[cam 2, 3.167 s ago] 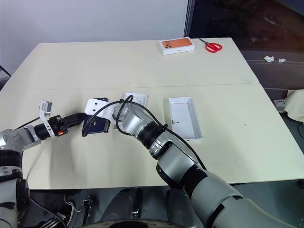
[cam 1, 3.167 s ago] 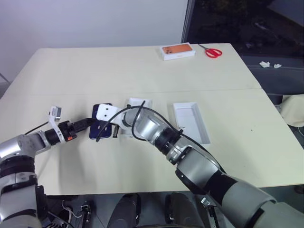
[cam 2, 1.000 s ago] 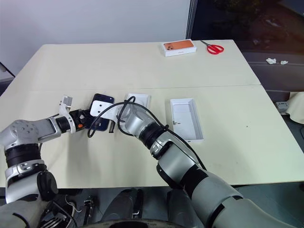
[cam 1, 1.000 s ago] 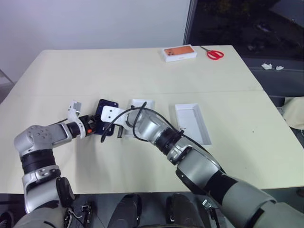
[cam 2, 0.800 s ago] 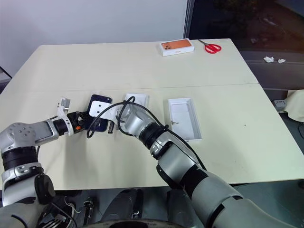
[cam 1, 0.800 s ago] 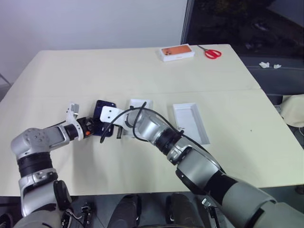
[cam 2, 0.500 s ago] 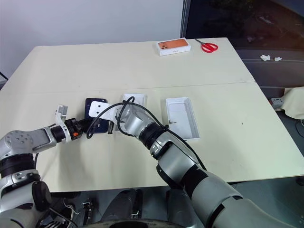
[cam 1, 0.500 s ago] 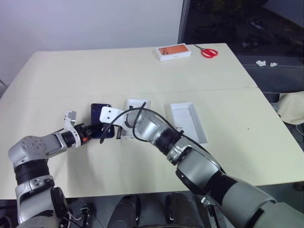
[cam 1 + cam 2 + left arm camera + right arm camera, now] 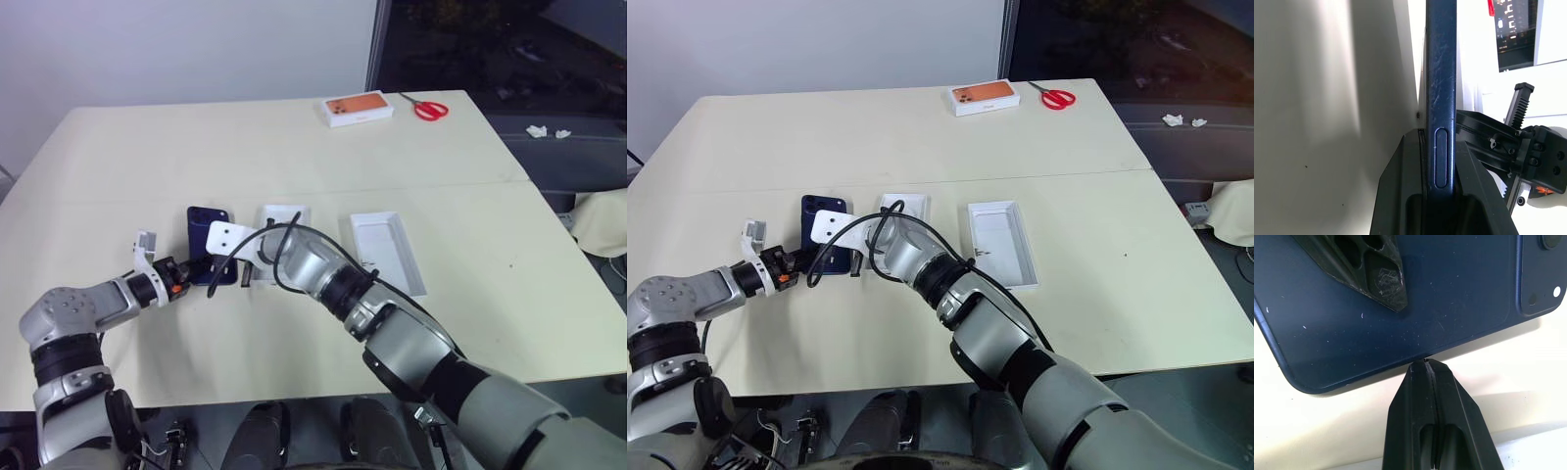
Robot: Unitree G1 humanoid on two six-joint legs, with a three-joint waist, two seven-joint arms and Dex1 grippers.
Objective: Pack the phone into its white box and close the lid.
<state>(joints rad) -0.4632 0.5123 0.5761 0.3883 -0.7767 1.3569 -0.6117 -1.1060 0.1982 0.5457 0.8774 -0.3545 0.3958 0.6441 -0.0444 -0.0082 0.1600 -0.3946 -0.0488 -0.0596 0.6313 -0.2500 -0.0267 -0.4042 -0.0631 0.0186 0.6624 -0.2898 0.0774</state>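
Observation:
The dark navy phone [image 9: 199,223] lies back up on the table, left of centre, its camera cluster at the far end. My left gripper [image 9: 1440,147] is shut on the phone's near end; the phone's side edge [image 9: 1441,73] runs between its fingers, and one finger [image 9: 1371,274] rests on the glossy back. My right gripper [image 9: 1425,363] is shut, its tip touching the phone's long edge. The white box [image 9: 390,251] lies open to the right of my right arm. A white flat piece [image 9: 286,215] sits between phone and box, partly behind my forearm; I cannot tell whether it is the lid.
An orange-topped box [image 9: 358,108] and red scissors [image 9: 428,110] lie at the table's far edge. The cream table [image 9: 470,323] has bare room in front and to the right of the white box. A cable loops over my right wrist.
My left gripper's fingers have closed on the phone's near end after moving in towards it. The right gripper stays shut at the phone's edge. The head view shifted a little.

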